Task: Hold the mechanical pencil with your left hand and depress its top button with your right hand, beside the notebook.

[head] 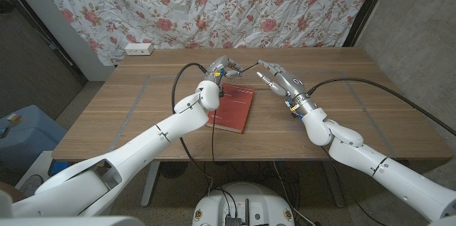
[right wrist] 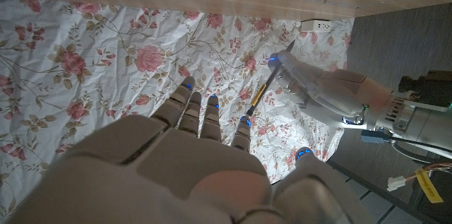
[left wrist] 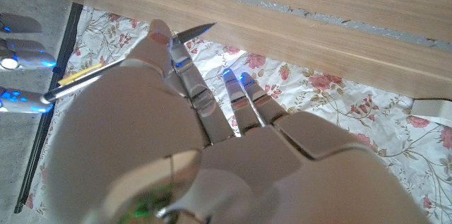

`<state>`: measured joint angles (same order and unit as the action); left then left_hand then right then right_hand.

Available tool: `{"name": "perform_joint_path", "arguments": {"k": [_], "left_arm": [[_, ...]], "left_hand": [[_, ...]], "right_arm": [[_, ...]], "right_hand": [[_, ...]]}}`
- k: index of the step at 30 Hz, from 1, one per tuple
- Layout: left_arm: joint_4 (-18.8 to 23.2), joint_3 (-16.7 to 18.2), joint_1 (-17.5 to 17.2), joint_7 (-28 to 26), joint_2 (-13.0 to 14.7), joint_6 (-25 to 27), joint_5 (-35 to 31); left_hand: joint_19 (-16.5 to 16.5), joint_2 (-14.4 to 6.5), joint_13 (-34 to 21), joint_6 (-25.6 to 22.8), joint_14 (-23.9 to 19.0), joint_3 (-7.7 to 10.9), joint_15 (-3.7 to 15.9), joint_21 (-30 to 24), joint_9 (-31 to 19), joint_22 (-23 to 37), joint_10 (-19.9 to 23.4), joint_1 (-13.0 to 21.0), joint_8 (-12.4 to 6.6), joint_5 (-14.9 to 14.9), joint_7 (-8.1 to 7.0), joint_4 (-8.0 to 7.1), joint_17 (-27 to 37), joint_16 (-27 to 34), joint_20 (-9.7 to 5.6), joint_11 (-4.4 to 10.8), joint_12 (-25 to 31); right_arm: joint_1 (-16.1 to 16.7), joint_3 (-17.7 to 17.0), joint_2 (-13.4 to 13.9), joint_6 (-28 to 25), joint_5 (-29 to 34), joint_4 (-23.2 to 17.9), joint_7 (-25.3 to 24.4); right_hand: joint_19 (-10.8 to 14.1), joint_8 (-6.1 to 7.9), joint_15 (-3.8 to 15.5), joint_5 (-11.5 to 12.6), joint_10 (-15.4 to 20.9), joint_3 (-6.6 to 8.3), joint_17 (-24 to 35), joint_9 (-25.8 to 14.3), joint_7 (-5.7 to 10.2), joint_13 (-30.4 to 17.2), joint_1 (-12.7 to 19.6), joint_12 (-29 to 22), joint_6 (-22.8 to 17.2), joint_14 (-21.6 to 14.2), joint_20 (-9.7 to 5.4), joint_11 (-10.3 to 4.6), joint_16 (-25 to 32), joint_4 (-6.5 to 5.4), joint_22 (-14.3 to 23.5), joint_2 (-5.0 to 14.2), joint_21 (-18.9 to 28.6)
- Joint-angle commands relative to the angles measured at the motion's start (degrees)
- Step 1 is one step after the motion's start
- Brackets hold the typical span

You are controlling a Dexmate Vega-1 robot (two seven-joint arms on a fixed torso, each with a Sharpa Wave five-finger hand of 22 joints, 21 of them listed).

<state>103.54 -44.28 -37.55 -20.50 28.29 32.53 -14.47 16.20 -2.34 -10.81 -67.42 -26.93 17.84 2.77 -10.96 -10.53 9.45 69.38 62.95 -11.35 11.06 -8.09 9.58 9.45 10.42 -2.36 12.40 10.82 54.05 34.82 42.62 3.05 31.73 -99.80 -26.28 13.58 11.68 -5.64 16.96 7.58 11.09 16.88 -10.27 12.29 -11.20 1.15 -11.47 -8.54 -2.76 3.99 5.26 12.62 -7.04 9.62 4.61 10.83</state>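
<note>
Pinched in the left hand [head: 219, 68], the mechanical pencil [head: 244, 67] is held above the table's far side, just beyond the red notebook [head: 234, 108]. The right hand [head: 279, 82] is held open, its fingertips at the pencil's end. An off-axis push could lever the pencil loose.

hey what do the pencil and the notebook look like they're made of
The mechanical pencil in the left hand looks like shiny metal or metallised plastic with a yellow band; hard to tell which. The notebook seems to have a smooth, matte red card or plastic cover.
</note>
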Motion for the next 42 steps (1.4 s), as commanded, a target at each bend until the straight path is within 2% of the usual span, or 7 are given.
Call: {"name": "perform_joint_path", "arguments": {"k": [1,29,42], "left_arm": [[0.8,0.1,-0.6,-0.4,0.1,0.6,-0.2],[1.3,0.2,-0.6,0.4,1.1,0.2,-0.3],[3.3,0.7,-1.4,1.2,2.4,1.0,-0.5]], "left_hand": [[0.6,-0.5,-0.3,-0.2,-0.4,-0.2,9.58,-0.1,-0.2,0.3,1.1,0.3,-0.43,0.4,0.09,0.08,0.2,-0.2,-2.91,0.48,0.3],[0.6,-0.5,-0.3,-0.2,-0.4,-0.34,9.59,-0.1,-0.2,0.3,1.0,0.3,-0.44,0.4,-0.02,0.07,0.2,-0.2,-2.92,0.49,0.3],[0.6,-0.4,-0.3,-0.1,-0.4,-0.51,9.48,-0.1,-0.2,0.3,1.0,0.2,-0.4,0.4,-0.18,0.04,0.2,-0.2,-2.94,0.49,0.3]], "right_arm": [[0.5,-0.3,0.1,-0.3,-0.1,-0.4,-0.3],[1.3,-2.3,-0.8,2.4,-3.6,0.9,-3.3],[1.5,-4.1,-1.4,5.4,-7.0,2.4,-4.7]], "right_hand": [[0.0,0.38,-0.21,0.3,-0.2,0.19,0.2,-0.2,0.27,0.0,0.2,0.2,-0.9,0.4,0.13,-0.01,-0.1,-0.34,0.1,0.63,-0.1],[0.7,-0.4,0.12,0.5,0.3,0.21,0.1,-0.1,0.38,0.0,0.6,-0.1,-0.5,-0.2,0.2,0.09,0.1,-0.17,0.1,0.45,0.2],[0.9,-0.78,-0.03,0.6,0.7,0.25,0.0,-0.1,0.38,0.0,0.8,-0.2,0.2,-0.3,0.24,0.25,0.1,-0.02,0.1,0.34,0.2]]}}
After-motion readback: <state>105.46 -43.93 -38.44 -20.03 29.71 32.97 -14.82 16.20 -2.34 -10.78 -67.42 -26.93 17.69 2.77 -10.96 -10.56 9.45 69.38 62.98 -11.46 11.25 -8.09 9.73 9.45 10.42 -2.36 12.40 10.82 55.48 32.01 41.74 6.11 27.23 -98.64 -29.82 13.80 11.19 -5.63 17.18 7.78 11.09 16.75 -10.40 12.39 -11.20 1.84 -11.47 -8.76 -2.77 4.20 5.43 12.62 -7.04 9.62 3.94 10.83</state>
